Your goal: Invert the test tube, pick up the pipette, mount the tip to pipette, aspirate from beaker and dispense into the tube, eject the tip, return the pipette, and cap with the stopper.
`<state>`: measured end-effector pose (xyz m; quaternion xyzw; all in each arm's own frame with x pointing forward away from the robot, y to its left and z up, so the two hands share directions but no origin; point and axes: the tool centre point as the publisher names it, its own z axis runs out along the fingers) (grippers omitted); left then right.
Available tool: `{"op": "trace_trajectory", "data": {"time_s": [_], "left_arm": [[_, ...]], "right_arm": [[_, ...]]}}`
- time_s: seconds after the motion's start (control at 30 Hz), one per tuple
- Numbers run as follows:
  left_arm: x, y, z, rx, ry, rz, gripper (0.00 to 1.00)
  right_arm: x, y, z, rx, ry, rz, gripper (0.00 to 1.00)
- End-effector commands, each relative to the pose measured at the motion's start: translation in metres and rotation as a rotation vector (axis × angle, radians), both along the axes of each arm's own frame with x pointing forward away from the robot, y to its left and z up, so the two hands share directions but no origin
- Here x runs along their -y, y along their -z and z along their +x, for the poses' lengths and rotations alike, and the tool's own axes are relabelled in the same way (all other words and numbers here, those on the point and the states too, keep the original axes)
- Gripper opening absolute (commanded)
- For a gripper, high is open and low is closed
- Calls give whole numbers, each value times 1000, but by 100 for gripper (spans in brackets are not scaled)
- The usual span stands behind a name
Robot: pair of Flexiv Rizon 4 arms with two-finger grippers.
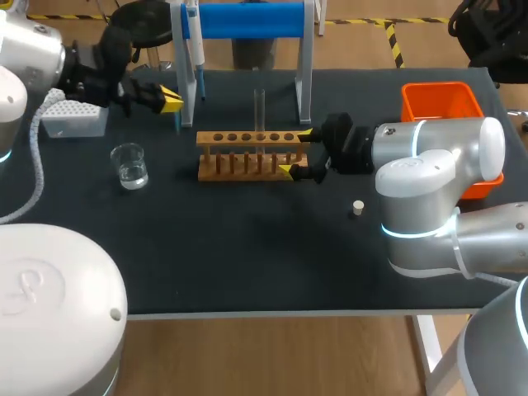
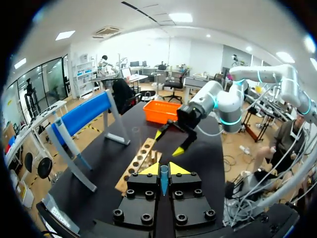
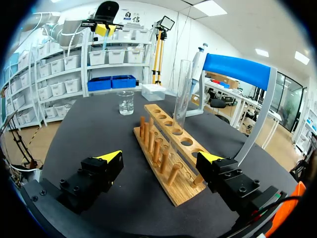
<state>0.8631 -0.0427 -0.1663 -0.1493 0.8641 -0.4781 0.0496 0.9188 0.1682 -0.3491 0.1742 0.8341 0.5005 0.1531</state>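
Wooden test-tube rack point(image 1: 252, 154) is pictured at the middle of the black table point(image 1: 247, 264), with a clear test tube point(image 1: 259, 111) stood upright in one of its holes. The right gripper point(image 1: 297, 151) is held at the rack's right end, its yellow-tipped fingers spread wide apart, one at the far edge and one at the near edge; nothing is gripped between them.

At the far left, the left gripper point(image 1: 171, 100) is seen with its fingers drawn together on a slender blue pipette tip point(image 2: 164, 179), which is clamped between the two yellow pads.

The white pipette point(image 1: 192, 37) is hung on the blue-barred stand point(image 1: 247, 21) at the far side of the table. A glass beaker point(image 1: 129, 165) holding clear liquid is set to the left of the rack, and a white tip box point(image 1: 74, 120) is placed beyond it at the left edge. A small pale stopper point(image 1: 357, 208) is left lying on the table to the near right of the rack, well apart from the tube. An orange bin point(image 1: 441, 101) is placed at the far right.
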Motion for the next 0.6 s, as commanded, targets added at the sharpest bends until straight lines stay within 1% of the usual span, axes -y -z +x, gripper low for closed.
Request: {"op": "trace_trajectory", "data": {"time_s": [0.03, 0.07, 0.2, 0.27, 0.33, 0.4, 0.6], "left_arm": [[19, -2, -8, 11, 21, -13, 0], [24, -4, -10, 12, 30, -23, 0], [42, -9, -20, 10, 57, -27, 0], [50, -10, -24, -1, 70, -38, 0], [58, -9, -27, -10, 79, -31, 0], [64, -9, -29, -21, 94, -44, 0], [73, -9, -33, -28, 93, -44, 0]], "right_arm": [[0, 0, 0, -1, 0, -1, 100], [0, 0, 0, -1, 0, -1, 100], [0, 0, 0, -1, 0, -1, 100], [0, 0, 0, -1, 0, -1, 100], [0, 0, 0, -1, 0, -1, 100], [0, 0, 0, -1, 0, -1, 100], [0, 0, 0, -1, 0, -1, 100]]}}
